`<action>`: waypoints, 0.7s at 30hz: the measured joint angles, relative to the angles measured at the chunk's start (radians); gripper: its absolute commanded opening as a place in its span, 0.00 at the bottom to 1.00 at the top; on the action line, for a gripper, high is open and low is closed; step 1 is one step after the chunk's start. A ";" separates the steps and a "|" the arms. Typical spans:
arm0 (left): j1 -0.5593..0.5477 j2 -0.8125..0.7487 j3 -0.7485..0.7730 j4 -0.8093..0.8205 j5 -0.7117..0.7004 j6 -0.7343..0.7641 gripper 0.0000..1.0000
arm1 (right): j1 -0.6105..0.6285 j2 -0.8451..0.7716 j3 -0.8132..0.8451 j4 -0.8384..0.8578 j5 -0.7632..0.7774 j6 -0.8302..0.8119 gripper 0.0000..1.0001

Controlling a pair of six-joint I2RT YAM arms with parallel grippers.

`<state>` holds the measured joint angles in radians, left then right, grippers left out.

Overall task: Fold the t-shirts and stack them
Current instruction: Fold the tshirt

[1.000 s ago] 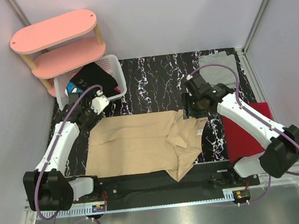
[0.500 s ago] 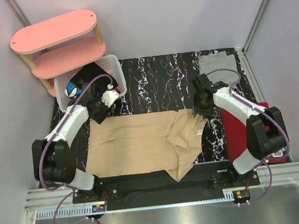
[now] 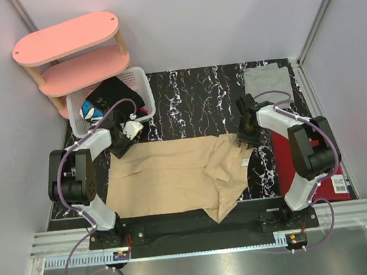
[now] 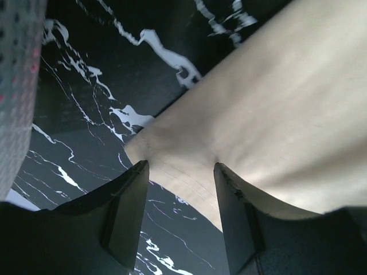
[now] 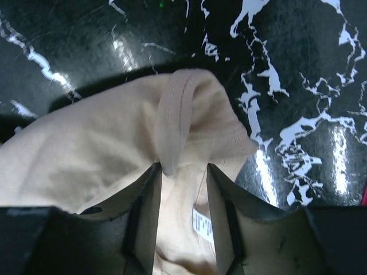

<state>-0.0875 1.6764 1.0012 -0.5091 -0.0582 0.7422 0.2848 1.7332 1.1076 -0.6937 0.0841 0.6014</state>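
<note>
Tan t-shirt (image 3: 168, 175), black white-veined marble table (image 3: 186, 101)

Your tan t-shirt (image 3: 168, 175) lies spread on the black marbled table (image 3: 186, 104), bunched on its right side. The left gripper (image 3: 119, 147) is down at its far-left corner, the right gripper (image 3: 243, 140) at its far-right. A grey t-shirt (image 3: 266, 76) lies at the table's far-right corner, and a red folder (image 3: 301, 168) along the right edge.

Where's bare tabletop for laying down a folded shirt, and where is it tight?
Best free patch: the far middle of the table, between the white basket and the grey shirt, beyond the far edge of the tan shirt. A narrow strip lies between that shirt and the red folder. The near middle is all cloth.
</note>
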 measured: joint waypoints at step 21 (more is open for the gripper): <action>0.089 0.011 -0.061 0.178 -0.026 0.113 0.50 | -0.185 0.085 0.026 0.076 -0.083 0.031 0.45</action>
<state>0.0017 1.6878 0.9405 -0.3313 -0.0837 0.8547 0.0994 1.8187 1.1336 -0.6174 0.0010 0.6327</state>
